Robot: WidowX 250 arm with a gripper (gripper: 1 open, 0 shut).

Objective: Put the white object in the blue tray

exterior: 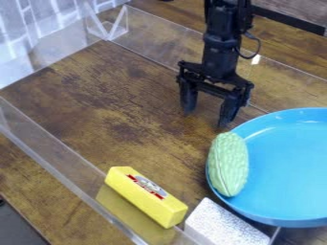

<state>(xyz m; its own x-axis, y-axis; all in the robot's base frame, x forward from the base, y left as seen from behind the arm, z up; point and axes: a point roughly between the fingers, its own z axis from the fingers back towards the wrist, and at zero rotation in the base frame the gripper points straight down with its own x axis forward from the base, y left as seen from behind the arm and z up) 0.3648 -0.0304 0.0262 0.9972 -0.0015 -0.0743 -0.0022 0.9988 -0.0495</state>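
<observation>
Black robot gripper (pixel 211 105) hangs over the brown wooden table (pixel 102 105), fingers spread wide, holding nothing. Small white speckled sponge-like block (pixel 228 227) lies at the bottom edge, just beside the large round blue plastic tray (pixel 288 167), well apart from the gripper.

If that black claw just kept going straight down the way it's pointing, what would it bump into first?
Most likely the bare wooden table. The gripper hangs open, pointing down just beyond the blue tray, with nothing visible beneath it, though depth from this single view is uncertain.
</observation>
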